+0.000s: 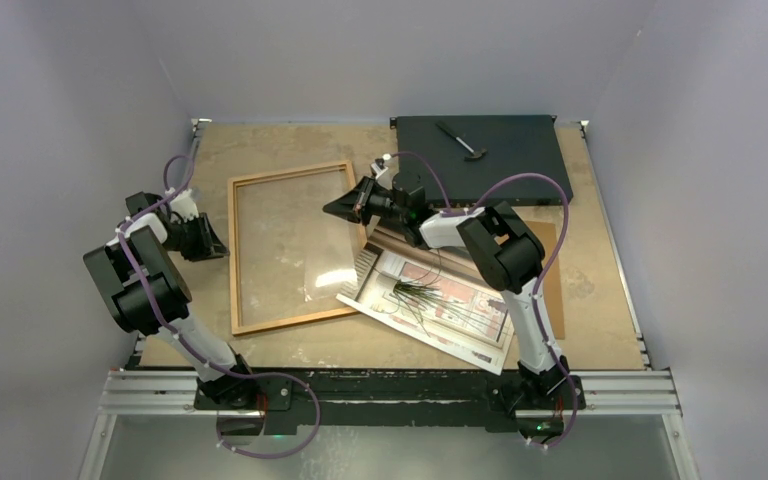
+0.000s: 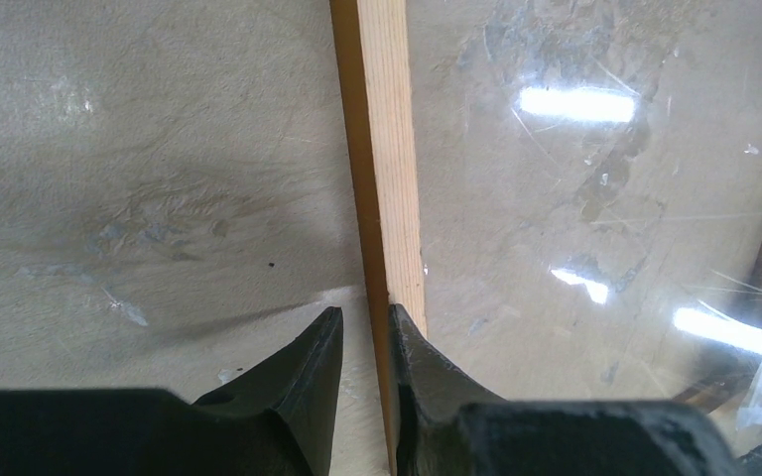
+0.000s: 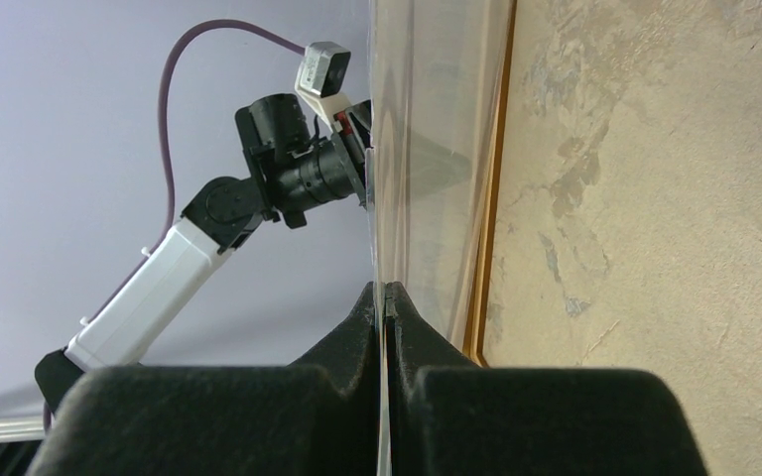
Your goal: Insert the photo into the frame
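Observation:
The thin orange-brown wooden frame (image 1: pixel 235 250) lies flat on the table, left of centre. My left gripper (image 1: pixel 212 238) is down at its left rail (image 2: pixel 387 149). Its jaws stand narrowly open at that rail's outer edge: one finger lies against the wood, and a sliver of table shows before the other. My right gripper (image 1: pixel 332 207) is shut on the edge of the clear pane (image 3: pixel 427 129), holding that side raised above the frame's right rail (image 3: pixel 491 198). The photo (image 1: pixel 440 300) lies picture-up on the table right of the frame, partly under my right arm.
A black flat box (image 1: pixel 480 158) sits at the back right with a small dark tool (image 1: pixel 462 140) on it. A brown hardboard sheet (image 1: pixel 550 270) lies under the photo's far side. Grey walls close in the table on three sides.

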Controlling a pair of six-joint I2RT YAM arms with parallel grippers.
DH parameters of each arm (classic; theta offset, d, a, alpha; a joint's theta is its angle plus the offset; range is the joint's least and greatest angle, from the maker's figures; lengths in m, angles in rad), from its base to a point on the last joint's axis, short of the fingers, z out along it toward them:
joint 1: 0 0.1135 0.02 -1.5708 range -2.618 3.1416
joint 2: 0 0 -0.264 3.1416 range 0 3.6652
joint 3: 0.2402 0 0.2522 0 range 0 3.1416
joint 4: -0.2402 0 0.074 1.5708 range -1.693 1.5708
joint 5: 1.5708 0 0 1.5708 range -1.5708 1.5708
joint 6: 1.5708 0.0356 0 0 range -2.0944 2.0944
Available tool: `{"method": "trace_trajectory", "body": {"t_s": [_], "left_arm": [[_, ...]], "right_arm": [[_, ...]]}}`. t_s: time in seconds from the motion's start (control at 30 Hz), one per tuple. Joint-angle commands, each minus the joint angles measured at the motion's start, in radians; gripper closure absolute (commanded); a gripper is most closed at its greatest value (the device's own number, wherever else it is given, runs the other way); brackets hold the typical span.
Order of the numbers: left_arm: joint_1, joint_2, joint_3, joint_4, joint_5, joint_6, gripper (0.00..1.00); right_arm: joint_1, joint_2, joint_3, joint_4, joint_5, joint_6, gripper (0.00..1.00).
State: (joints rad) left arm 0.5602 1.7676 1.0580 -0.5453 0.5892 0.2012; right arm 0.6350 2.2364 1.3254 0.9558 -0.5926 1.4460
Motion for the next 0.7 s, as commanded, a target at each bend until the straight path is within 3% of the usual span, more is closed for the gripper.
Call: {"method": "trace_trajectory", "body": {"t_s": [0.0, 0.67], "left_arm": [[-0.011, 0.002, 0.002, 0.004, -0.022, 0.016, 0.8], [-0.011, 0.007, 0.0, 0.001, -0.022, 0.017, 0.81]], "right_arm": [[0.01, -0.039, 0.042, 0.07, 0.004, -0.007, 1.0], [0.017, -0.111, 0.012, 0.06, 0.026, -0.099, 1.0]]}}
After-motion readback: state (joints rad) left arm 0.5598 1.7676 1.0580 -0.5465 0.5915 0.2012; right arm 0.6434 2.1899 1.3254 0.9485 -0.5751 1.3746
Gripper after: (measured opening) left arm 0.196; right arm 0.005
